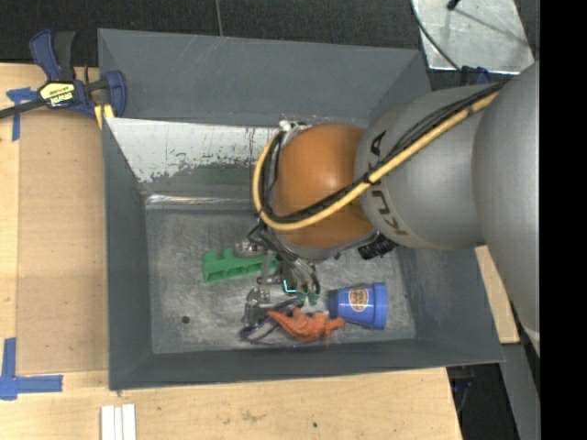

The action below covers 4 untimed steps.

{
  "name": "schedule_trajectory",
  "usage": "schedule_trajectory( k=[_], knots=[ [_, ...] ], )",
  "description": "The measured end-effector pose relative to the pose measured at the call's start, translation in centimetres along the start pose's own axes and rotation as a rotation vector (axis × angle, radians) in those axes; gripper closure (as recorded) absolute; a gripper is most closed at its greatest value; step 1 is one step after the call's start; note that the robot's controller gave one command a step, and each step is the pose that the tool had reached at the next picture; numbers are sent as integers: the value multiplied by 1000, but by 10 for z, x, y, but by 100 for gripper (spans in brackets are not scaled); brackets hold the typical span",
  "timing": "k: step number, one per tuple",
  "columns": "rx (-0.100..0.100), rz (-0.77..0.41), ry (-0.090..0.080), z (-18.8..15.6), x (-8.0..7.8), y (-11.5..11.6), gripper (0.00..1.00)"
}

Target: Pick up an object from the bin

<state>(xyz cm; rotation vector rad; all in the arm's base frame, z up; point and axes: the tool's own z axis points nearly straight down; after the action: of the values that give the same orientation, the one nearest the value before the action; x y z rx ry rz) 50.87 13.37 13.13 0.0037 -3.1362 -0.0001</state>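
Observation:
My gripper (275, 287) reaches down below the orange wrist cover into the front middle of the bin. Directly under and in front of it lies an orange toy figure (304, 324), with a small dark purple thing (255, 330) at its left end. A green plastic block (229, 265) lies just left of the gripper, its right end close beside the gripper body. To the right a blue cup with a yellow label (362, 305) lies on its side, close to the orange toy. Whether the gripper touches any of them is hidden.
The arm and its orange cover hang over the bin's middle and back right, hiding the floor there. The left part of the bin floor shows bare grey metal, with one small dark speck (186, 319) near the front left.

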Motion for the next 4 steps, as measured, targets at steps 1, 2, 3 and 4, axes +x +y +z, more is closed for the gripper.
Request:
schedule_trajectory(
  k=[1,2,3,4],
  knots=[
    [-1,2,-7,-3,-2,-1,0],
    [-2,48,-10,10,-64,3,0],
    [0,-31,-10,26,-88,2,0],
    [-1,81,-7,18,-76,3,0]
  ],
)
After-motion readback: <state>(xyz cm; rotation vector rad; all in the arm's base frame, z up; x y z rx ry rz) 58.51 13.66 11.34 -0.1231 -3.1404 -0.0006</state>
